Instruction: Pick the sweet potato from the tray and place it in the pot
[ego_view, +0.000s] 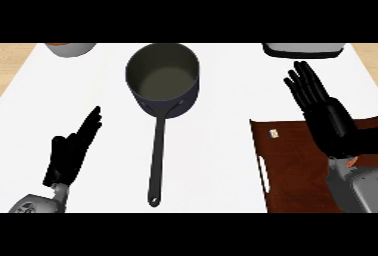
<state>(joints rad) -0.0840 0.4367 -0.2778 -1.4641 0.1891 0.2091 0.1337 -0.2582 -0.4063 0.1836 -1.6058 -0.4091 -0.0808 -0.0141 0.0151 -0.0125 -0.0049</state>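
Counting up — one pot (163, 75), one tray (295, 170), two open robot hands.

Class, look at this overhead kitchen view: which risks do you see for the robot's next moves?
The open black right hand covers the dark brown tray, and only a bit of the sweet potato shows, so a grasp may be misjudged. The dark saucepan's long handle lies between tray and left hand; a sweep might knock it.

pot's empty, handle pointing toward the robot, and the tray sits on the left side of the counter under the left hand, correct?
One slip: the brown tray sits on the right side, under the right hand, not the left. The head view shows this. The left hand is over bare white counter. The rest holds: the pot looks empty, its handle pointing toward the robot.
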